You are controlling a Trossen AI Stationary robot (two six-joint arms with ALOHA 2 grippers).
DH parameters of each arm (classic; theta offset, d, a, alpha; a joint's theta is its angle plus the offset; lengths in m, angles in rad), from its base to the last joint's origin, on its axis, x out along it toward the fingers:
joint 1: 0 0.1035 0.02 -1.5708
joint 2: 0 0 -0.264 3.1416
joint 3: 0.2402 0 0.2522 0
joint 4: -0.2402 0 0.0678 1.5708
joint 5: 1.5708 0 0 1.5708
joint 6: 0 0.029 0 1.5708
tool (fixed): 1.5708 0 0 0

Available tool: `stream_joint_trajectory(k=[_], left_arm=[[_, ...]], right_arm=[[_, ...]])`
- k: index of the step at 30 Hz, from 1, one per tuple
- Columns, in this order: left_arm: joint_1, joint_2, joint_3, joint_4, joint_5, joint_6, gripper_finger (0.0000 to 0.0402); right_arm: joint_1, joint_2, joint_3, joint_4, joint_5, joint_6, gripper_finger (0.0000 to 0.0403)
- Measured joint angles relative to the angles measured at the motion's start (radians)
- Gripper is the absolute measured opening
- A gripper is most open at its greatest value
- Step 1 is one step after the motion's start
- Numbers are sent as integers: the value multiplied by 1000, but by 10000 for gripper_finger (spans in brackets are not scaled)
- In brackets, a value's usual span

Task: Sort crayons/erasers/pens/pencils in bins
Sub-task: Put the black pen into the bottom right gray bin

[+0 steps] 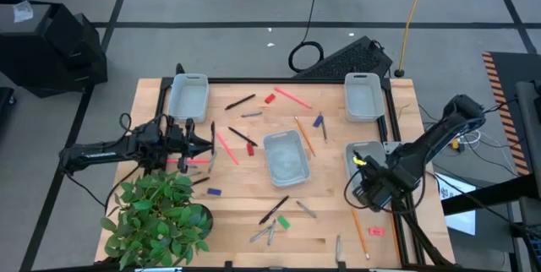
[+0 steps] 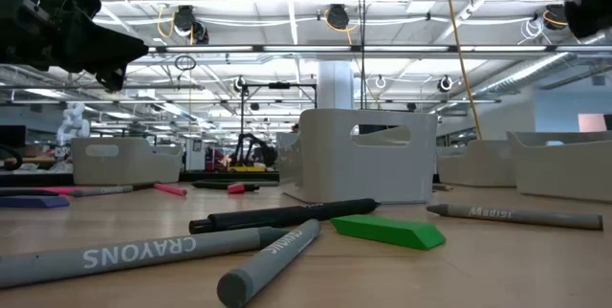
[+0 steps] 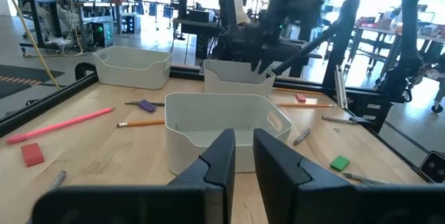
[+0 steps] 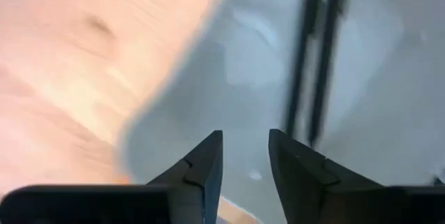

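Note:
Four pale bins stand on the table: far left (image 1: pixel 188 95), far right (image 1: pixel 363 95), middle (image 1: pixel 286 155), and right (image 1: pixel 365 152). My right gripper (image 4: pixel 245 161) hovers open over the right bin, pointing down at two black pens (image 4: pixel 316 64) lying inside it. My left gripper (image 3: pixel 243 161) is open a little with nothing between its fingers. It floats left of the middle bin (image 3: pixel 222 130), pointing at it. Loose on the wood lie pens (image 1: pixel 243 137), pink pencils (image 1: pixel 226 147), orange pencils (image 1: pixel 304 135), grey crayons (image 1: pixel 262 235) and erasers (image 1: pixel 283 221).
A potted plant (image 1: pixel 161 217) fills the near left corner, close under my left arm. In the low view, grey crayons (image 2: pixel 143 251), a black pen (image 2: pixel 282 215) and a green eraser (image 2: pixel 390 230) lie in front of the middle bin (image 2: pixel 368 165). An orange pencil (image 1: pixel 359 231) lies near my right arm.

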Motion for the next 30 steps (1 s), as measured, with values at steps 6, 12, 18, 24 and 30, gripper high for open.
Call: stream_joint_trajectory(k=[6, 12, 18, 24, 30], left_arm=[[0, 0, 0, 0, 0, 0, 56], [0, 0, 0, 0, 0, 0, 56], [0, 0, 0, -1, 0, 0, 56], [0, 0, 0, -1, 0, 0, 56], [0, 0, 0, 0, 0, -88, 56]], right_arm=[[-5, 115, 129, 110, 123, -196, 99], [-9, 329, 306, 293, 121, -499, 95], [-14, 469, 427, 444, 151, -900, 95], [-44, 513, 426, 711, 149, -1283, 99], [-200, 600, 426, 920, 20, -1481, 129]])
